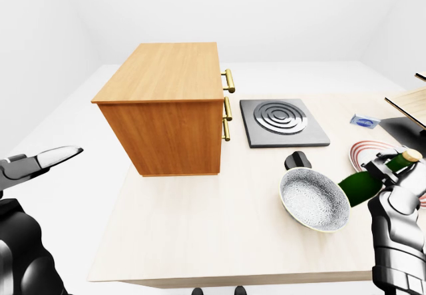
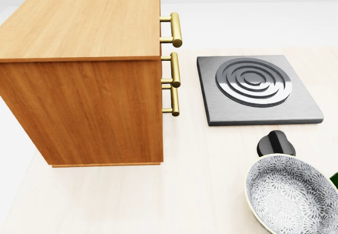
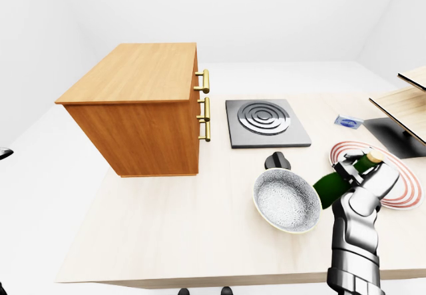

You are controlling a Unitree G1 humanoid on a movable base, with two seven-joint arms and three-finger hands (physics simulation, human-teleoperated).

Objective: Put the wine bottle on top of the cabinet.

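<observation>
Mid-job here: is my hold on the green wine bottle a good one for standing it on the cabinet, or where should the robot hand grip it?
The right robot hand holds the dark green wine bottle at its upper body, and the bottle lies tilted, cork end up-right. That hold probably suffices. If regripping, take the straight cylindrical body from the view's right side, since the patterned bowl stands on its left. The wooden cabinet has a flat top.

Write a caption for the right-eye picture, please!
Robot's right hand holds a tilted wine bottle beside a bowl.
</observation>
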